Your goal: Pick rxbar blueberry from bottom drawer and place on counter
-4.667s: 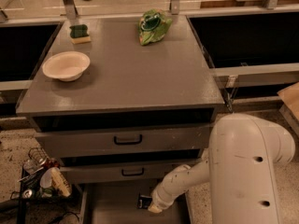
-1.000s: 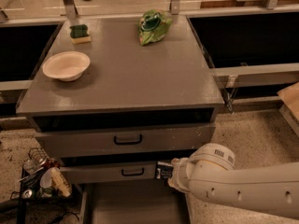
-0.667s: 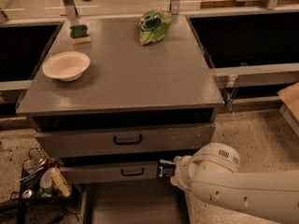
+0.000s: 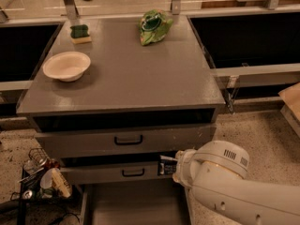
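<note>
The rxbar blueberry (image 4: 166, 165) is clasped by the gripper (image 4: 173, 166) at lower centre. It is held above the bottom drawer (image 4: 136, 204).

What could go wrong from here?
1. The gripper holds the bar close to the drawer fronts, below the counter's front edge; a straight lift could clip that edge and knock the bar loose.
2. The bowl and chip bag sit on the counter; a careless placement could bump them.
</note>
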You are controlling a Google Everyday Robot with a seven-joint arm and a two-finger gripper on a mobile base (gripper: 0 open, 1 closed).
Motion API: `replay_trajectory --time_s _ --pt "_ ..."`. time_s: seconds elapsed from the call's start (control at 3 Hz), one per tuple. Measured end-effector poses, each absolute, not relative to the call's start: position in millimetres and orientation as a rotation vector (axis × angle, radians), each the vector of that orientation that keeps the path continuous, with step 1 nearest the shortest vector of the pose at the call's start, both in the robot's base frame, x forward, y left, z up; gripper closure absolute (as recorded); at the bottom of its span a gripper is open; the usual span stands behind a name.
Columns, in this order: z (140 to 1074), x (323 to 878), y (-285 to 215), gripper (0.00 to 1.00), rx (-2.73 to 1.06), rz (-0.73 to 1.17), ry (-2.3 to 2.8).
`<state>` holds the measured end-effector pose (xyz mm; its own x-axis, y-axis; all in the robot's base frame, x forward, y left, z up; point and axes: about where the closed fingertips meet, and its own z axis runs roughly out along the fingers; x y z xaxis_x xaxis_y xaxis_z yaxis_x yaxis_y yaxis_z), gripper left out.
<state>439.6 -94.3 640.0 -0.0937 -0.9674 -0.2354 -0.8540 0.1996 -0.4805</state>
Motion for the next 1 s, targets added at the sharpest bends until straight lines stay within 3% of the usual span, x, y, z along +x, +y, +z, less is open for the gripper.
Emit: replay_trajectory --time_s 1.0 --pt "715.9 442.2 -103.9 1.00 -1.590 -0.432 1.900"
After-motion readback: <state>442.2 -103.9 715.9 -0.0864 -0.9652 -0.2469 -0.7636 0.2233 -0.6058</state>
